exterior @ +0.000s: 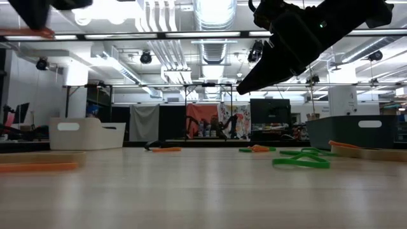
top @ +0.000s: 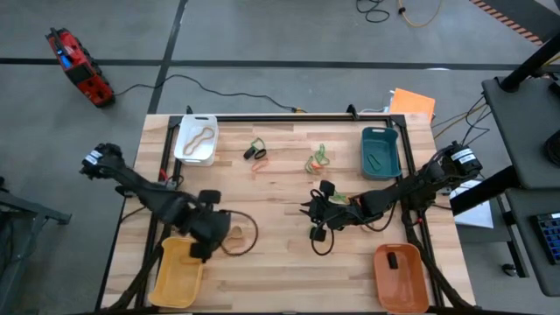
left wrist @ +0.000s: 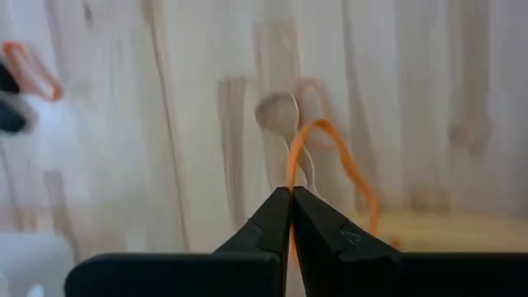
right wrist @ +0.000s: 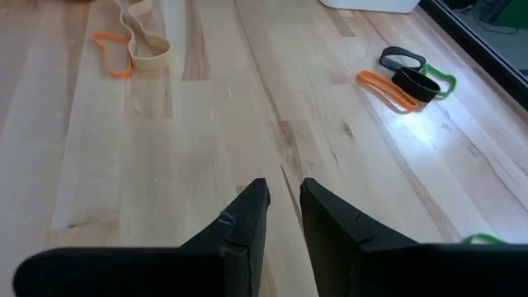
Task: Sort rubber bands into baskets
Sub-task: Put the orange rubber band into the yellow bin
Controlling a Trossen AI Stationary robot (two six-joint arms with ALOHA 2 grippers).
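Observation:
My left gripper [left wrist: 290, 198] is shut on an orange rubber band [left wrist: 330, 140], lifted above the table by the far right corner of the yellow basket [top: 178, 273]. It also shows at the top left of the low view [exterior: 32, 13]. My right gripper [right wrist: 285, 194] is nearly shut and empty, above the table's middle [top: 315, 213]. Loose bands lie flat on the wood: a black, orange and green group [right wrist: 408, 74], a green, orange and tan group [top: 317, 160], and an orange and a tan one [right wrist: 132, 45]. The white basket [top: 196, 140] holds a tan band, and the teal basket [top: 381, 150] a green one. My left gripper pinches the orange band between its two fingertips at one spot on the loop [left wrist: 290, 186]. The rest of the loop [left wrist: 355, 173] stands out past the fingertips, slack and clear of the table.
The orange basket [top: 401, 276] stands at the near right with a dark piece in it. A dark cable loop [top: 243, 234] lies beside my left gripper, and another [top: 322, 241] below my right one. Bare wood lies between the arms.

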